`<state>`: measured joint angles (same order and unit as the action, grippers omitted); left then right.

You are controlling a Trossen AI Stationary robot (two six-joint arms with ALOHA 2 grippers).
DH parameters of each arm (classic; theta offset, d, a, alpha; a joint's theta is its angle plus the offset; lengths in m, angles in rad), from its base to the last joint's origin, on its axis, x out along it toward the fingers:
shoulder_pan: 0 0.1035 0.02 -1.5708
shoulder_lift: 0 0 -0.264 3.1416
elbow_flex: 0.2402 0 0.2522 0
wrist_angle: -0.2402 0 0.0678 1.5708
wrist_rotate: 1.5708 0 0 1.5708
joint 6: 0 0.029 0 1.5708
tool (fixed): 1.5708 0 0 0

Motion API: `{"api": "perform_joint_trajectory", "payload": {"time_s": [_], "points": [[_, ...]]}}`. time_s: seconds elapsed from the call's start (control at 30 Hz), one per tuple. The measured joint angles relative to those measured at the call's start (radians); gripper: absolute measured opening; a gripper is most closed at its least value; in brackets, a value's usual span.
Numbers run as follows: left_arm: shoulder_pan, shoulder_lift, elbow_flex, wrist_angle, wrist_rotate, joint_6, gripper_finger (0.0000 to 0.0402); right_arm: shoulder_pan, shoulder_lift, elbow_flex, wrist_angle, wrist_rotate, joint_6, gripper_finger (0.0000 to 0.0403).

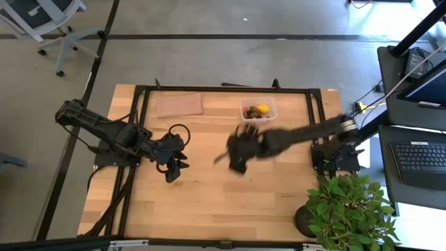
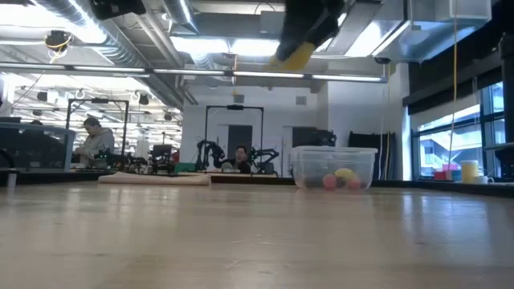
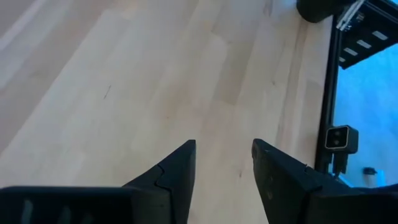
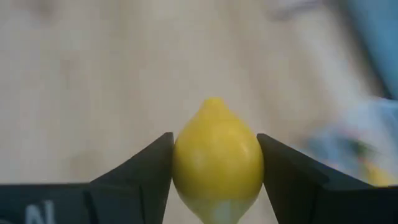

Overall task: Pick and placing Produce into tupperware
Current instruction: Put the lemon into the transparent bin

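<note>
Over the middle of the bench, a bit toward the far edge, the right gripper point(image 1: 240, 155) hangs up in the air with a yellow lemon point(image 4: 217, 158) pinched between its two fingers point(image 4: 140, 177). The wrist camera shows it really clearly: both fingers press on the lemon's sides and its pointy tip sticks out past them. From table height you can just catch the yellow thing up high under the dark gripper, well clear of the wood.

The tupperware point(image 1: 258, 110) sits near the far edge of the bench, right of centre, just beyond that gripper. It's a clear tub and already has some produce in it: another yellow lemon piece point(image 2: 345, 174), a couple of reddish ones point(image 2: 330, 182) and something dark, hard to tell exactly how many.

A flat brown sheet point(image 1: 180, 105) lies along the far edge too, left of the tub and well apart from it.

The left gripper point(image 1: 174, 164) hovers over the left-centre part of the bench, fingers point(image 3: 171, 180) spread with nothing between them, only bare wood showing through the gap. A potted plant point(image 1: 345, 209) stands off the near right corner.
</note>
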<state>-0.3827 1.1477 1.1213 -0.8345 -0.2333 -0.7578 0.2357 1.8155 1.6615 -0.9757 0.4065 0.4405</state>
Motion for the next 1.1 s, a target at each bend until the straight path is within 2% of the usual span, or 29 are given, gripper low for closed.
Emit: {"api": "perform_joint_trajectory", "payload": {"time_s": [0.1,0.27,0.4,0.53,0.7,0.83,1.1], "points": [[-0.013,0.000,0.000,0.001,0.000,0.000,0.0153,-0.101,-0.098,0.000,-0.097,0.058,0.051,0.0216],[-0.038,0.000,0.000,-0.001,0.000,0.000,0.0159,-0.301,-0.178,0.000,-0.173,0.063,0.105,0.0211],[-0.053,0.000,0.000,-0.002,0.000,0.000,0.0161,-0.436,-0.167,0.000,-0.173,0.058,0.104,0.0217],[-0.067,0.000,0.000,-0.002,0.000,0.000,0.0156,-0.547,-0.111,0.000,-0.171,-0.007,0.100,0.0213],[-0.092,0.000,0.000,-0.002,-0.018,0.000,0.0149,-0.618,-0.014,-0.001,-0.168,-0.041,0.045,0.0212],[-0.113,0.000,0.000,-0.002,-0.045,0.000,0.0147,-0.661,0.060,-0.001,-0.149,-0.138,0.023,0.0217],[-0.156,0.000,0.000,-0.002,-0.045,-0.003,0.0158,-0.690,0.186,-0.002,-0.147,-0.189,0.002,0.0212]]}}
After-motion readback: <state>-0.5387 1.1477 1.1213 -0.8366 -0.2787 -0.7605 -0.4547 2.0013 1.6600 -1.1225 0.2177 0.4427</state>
